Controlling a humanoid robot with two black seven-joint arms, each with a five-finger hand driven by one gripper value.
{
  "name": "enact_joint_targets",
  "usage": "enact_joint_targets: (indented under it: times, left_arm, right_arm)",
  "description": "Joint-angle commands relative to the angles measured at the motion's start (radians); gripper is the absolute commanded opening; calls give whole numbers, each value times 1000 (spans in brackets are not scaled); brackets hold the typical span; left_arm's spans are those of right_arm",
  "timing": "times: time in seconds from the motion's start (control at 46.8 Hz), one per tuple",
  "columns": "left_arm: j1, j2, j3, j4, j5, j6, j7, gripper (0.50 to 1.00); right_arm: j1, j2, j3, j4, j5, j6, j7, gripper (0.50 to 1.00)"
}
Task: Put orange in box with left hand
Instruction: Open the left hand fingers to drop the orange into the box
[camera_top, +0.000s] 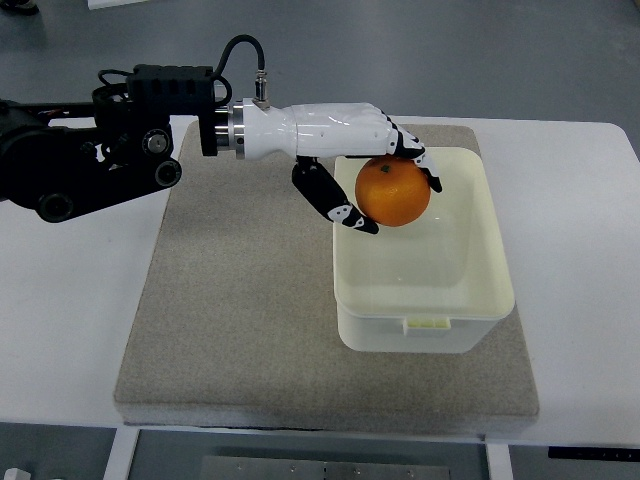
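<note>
Top view: left hand (372, 170) grips orange (393, 192) above box (470, 300); grey mat (230, 300) beneath.

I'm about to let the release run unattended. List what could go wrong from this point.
1. The left hand holds the orange over the far left corner of the box, not its middle; released here, it might clip the rim and roll onto the mat.
2. The thumb sits close above the box's left wall; lowering further could catch it and shift the box.
3. The box looks empty, so the orange may bounce on landing.
</note>
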Motion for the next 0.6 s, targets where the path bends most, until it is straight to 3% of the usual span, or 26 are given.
enact_joint_targets:
  times: [0.0,0.15,0.577]
  left_arm:
    - [4,0,0,0,-2,0,0,823]
    - [9,-2,0,-2,-2,1,0,879]
    - [15,-2,-1,1,-2,1,0,881]
  right_arm:
    - [-1,0,0,0,0,0,0,932]
    - [-1,0,0,0,0,0,0,932]
    - [-1,0,0,0,0,0,0,932]
